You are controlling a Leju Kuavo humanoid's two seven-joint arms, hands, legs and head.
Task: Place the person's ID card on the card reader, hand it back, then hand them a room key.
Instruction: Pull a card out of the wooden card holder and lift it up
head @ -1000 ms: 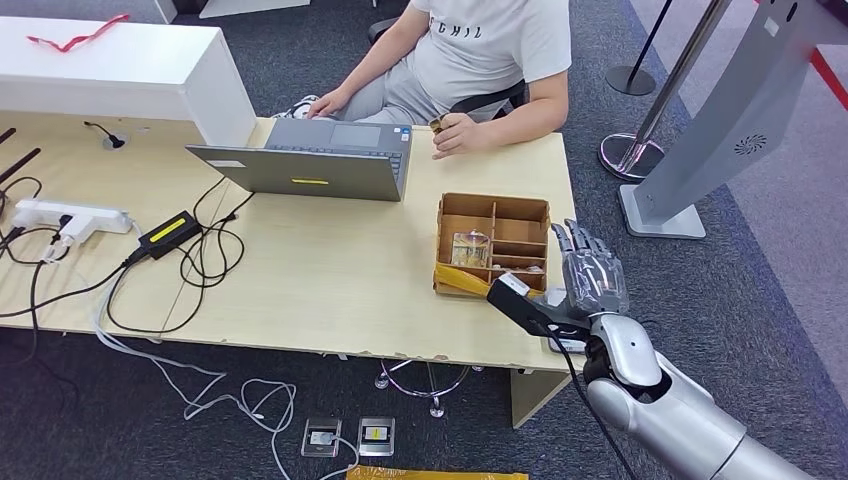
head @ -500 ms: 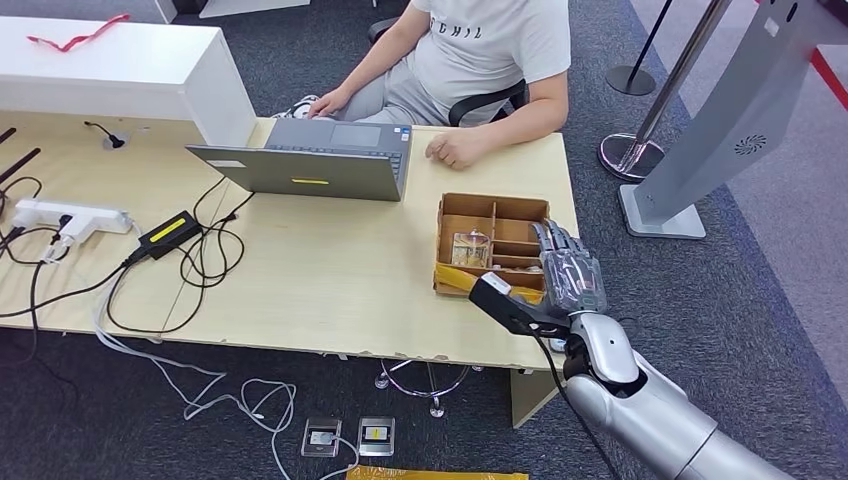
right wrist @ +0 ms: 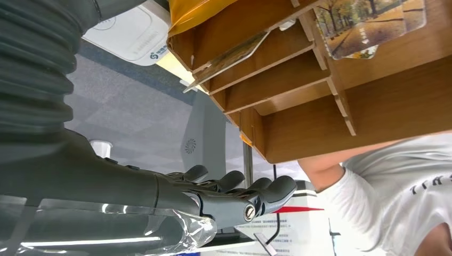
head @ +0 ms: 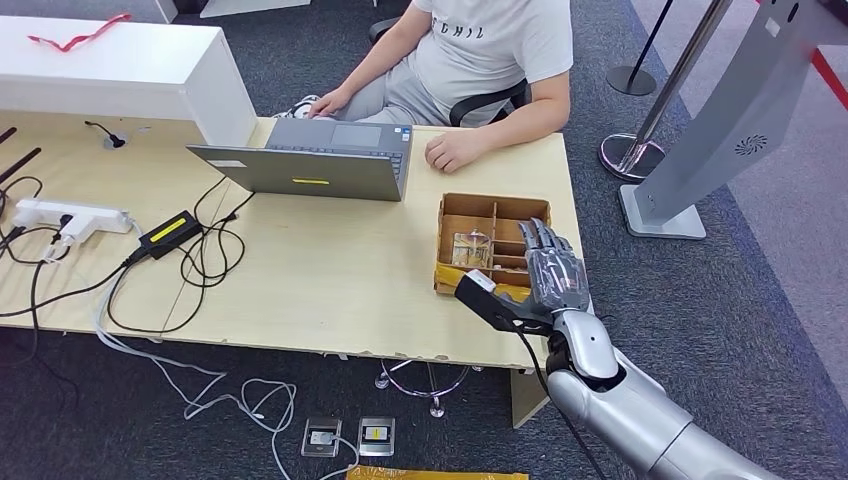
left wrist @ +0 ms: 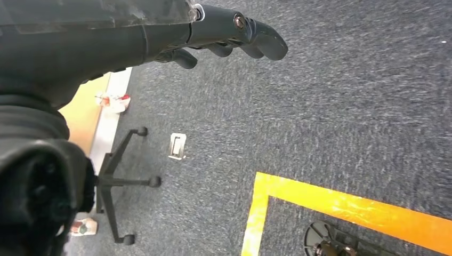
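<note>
My right hand hovers with fingers spread and nothing in it over the right side of a brown divided box near the table's right edge. The box holds a card with a tree picture, and another card leans in a narrower slot. In the right wrist view the hand sits beside the box, and a white card reader lies by the box's near end. The person's hand rests on the table beyond the box. My left hand hangs empty above the carpet.
An open grey laptop stands in front of the person. Cables, a black adapter and a power strip cover the table's left part. A white raised counter stands at the back left, and a grey kiosk stand to the right.
My right hand has moved left and forward, from beside the table's right edge to over the box. The person's hand has lowered from holding a small thing to resting on the table.
</note>
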